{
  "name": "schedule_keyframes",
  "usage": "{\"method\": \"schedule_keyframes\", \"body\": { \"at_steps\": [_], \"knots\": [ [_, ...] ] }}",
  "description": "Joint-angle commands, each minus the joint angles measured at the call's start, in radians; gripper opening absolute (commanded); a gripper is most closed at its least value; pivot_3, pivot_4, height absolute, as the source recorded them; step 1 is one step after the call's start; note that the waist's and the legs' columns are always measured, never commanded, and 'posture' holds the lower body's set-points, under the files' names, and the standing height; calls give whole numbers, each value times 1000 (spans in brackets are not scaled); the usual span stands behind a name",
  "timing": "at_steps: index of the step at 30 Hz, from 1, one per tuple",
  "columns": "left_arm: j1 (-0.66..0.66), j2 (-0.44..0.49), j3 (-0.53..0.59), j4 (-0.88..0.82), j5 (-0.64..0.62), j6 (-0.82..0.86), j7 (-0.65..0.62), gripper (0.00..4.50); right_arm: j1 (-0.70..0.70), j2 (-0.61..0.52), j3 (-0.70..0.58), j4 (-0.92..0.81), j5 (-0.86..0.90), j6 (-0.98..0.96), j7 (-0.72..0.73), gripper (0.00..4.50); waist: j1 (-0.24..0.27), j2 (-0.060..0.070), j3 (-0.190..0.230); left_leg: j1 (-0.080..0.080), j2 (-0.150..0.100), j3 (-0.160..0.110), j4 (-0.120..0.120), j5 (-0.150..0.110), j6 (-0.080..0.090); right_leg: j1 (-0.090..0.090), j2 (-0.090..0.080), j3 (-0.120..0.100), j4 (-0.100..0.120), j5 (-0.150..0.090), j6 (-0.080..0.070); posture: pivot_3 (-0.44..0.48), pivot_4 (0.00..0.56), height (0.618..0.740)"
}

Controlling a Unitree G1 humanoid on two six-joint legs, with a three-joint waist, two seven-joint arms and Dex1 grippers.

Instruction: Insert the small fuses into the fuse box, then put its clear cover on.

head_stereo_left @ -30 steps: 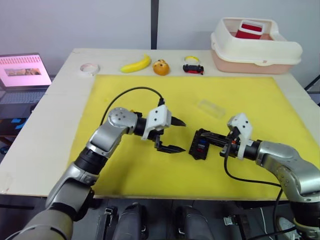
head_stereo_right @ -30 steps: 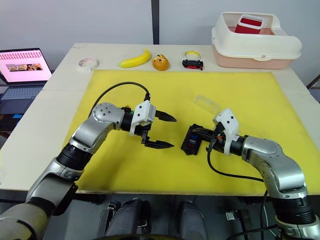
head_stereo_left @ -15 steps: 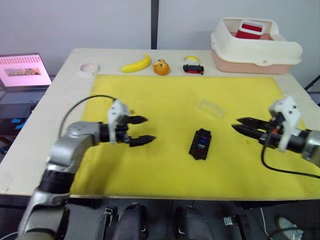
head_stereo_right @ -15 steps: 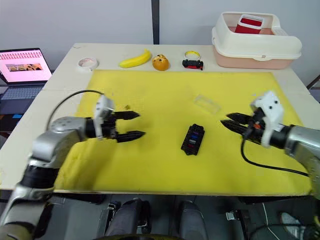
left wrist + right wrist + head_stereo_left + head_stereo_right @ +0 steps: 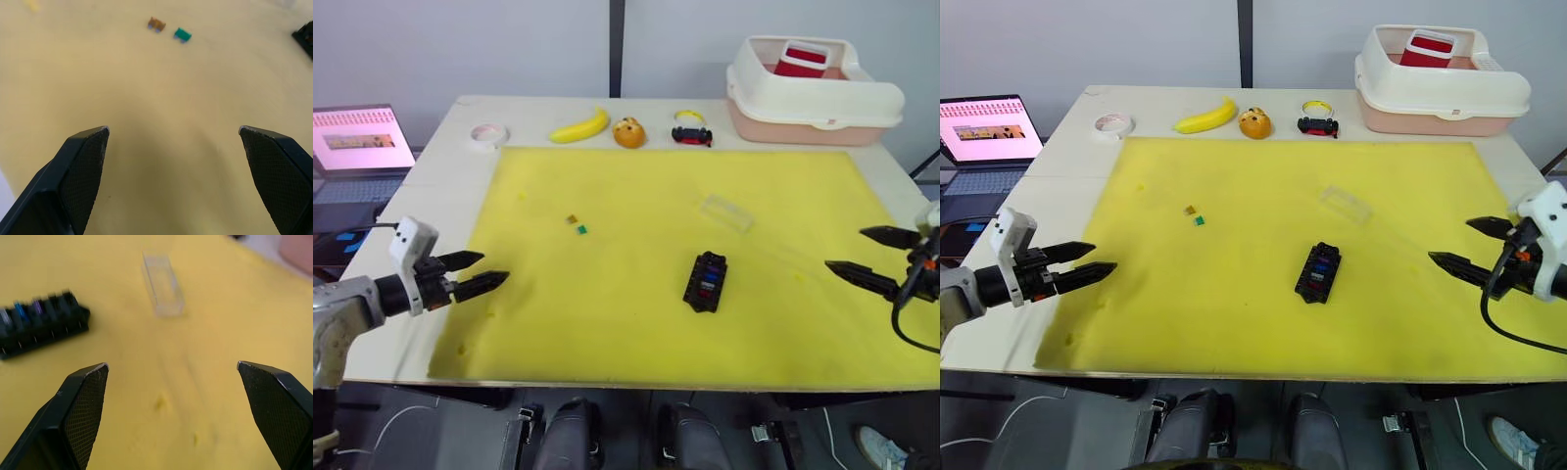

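Observation:
The black fuse box [image 5: 706, 281] lies flat near the middle of the yellow mat [image 5: 636, 313], with blue, red and purple fuses in its slots [image 5: 39, 325]. The clear cover [image 5: 727, 211] rests on the mat just beyond it, apart from the box [image 5: 163, 283]. Two loose small fuses, one brown [image 5: 156, 23] and one green [image 5: 182, 34], lie together on the mat's left half [image 5: 577, 225]. My left gripper [image 5: 492, 267] is open and empty at the mat's left edge. Far off at the mat's right edge, my right gripper [image 5: 845, 249] is open and empty too.
Along the table's far edge sit a tape roll [image 5: 488, 133], a banana [image 5: 579, 125], an orange toy [image 5: 627, 131] and a black-and-red toy car [image 5: 691, 130]. A cream bin [image 5: 813, 90] stands at the back right. A laptop [image 5: 357, 142] is off the table's left.
Both arms have drawn away from the fuse box, left arm to the left edge, right arm to the right edge. The right gripper went from shut at the box to open.

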State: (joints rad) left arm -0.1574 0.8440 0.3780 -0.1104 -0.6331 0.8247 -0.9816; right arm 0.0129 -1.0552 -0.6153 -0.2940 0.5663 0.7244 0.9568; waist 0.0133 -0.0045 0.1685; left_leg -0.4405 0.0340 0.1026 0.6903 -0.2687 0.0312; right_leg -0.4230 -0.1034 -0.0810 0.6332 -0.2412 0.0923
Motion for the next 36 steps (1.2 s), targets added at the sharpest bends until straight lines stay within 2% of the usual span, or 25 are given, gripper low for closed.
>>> {"method": "schedule_keyframes", "body": {
  "at_steps": [1,5,9,15,17,23,36],
  "knots": [
    [-153,-57,3,11,-157,234,94,4500,-96,41,94,-124,103,60,-45,4460,2,0,0,0,0,0,0,0,-1,0,0,0,0,0,0,0,150,740],
    [-291,-110,-44,72,-227,404,140,4500,-223,103,208,-200,199,142,-104,4460,-2,0,0,0,-1,0,0,3,-5,0,0,0,1,0,1,0,150,740],
    [-490,-201,-12,294,-261,608,250,4500,-326,190,312,-253,291,207,-178,4460,1,-1,0,0,-2,0,1,3,-5,0,1,0,1,0,1,0,150,740],
    [-638,-287,30,536,-213,659,353,4500,-393,300,412,-270,318,230,-273,4460,-1,-2,0,0,-2,0,1,3,-5,0,1,0,2,0,1,0,150,740],
    [-673,-313,35,622,-172,644,414,4500,-392,317,441,-268,300,219,-288,4460,0,-2,0,-1,-3,0,1,3,-5,0,1,0,2,0,1,0,150,740],
    [-723,-353,71,728,-155,601,450,4500,-400,340,478,-268,294,209,-316,4460,0,-2,0,-1,-2,0,1,3,-5,0,1,0,2,0,1,0,150,740],
    [-745,-434,-10,844,-94,466,369,4500,-404,370,496,-265,278,207,-364,4460,6,-2,-1,-1,-3,1,2,3,-5,0,0,0,2,0,1,0,150,740]
  ]
}}
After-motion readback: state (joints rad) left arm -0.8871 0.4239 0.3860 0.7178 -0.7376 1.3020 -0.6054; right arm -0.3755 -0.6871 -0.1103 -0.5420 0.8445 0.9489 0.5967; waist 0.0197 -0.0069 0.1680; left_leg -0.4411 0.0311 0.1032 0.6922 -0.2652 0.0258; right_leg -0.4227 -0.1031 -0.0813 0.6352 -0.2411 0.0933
